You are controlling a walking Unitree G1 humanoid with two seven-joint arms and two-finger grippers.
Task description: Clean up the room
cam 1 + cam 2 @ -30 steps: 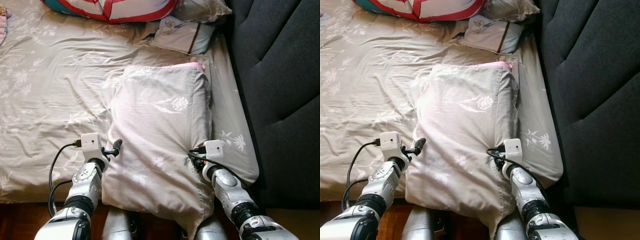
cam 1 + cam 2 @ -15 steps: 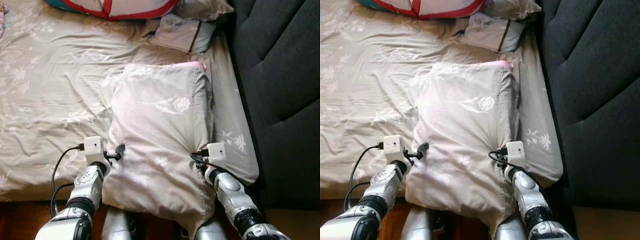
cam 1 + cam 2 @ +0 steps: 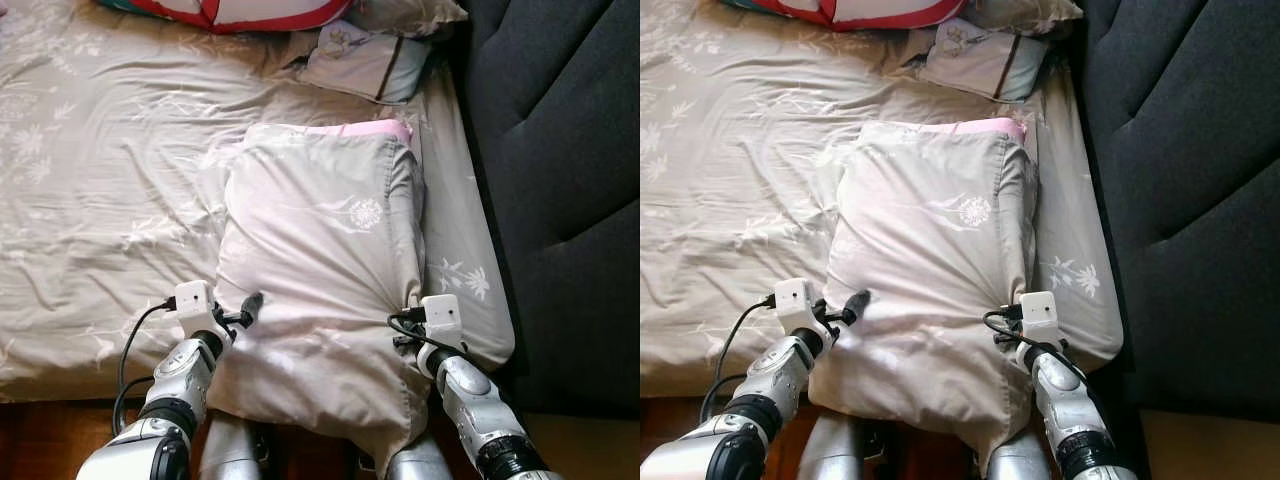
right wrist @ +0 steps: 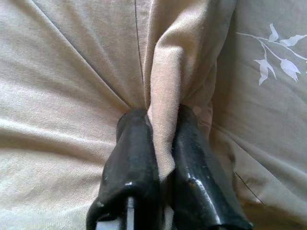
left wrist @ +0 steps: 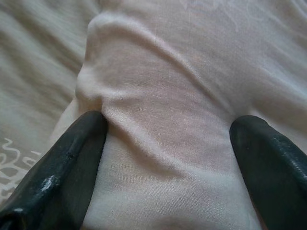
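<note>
Pillow [image 3: 320,270]: a large, soft one in a beige-grey case printed with pale white flowers, creased and slightly slumped; a strip of pink showed at its far edge. It lay lengthwise on the bed, close to the dark headboard side, its near end hanging over the mattress edge in front of the robot.

Bed [image 3: 100,180]: covered by a rumpled sheet in the same floral beige fabric.

Left end effector [image 5: 168,158]: at the pillow's near left corner, fingers [image 5: 72,163] spread wide with a bulge of the pillow's fabric between them; released, not clamped.

Right end effector [image 4: 160,158]: at the pillow's right edge, near the lower corner, clenched on a pinched fold of the pillowcase that stood up between the two black fingers [image 4: 132,158].

Headboard [image 3: 560,150]: dark, padded and tufted, running along the right of the bed.

Other bedding: a small grey-and-white cushion [image 3: 370,65] sat beyond the pillow, and a red-trimmed white cushion [image 3: 240,10] lay at the far edge of the bed.
</note>
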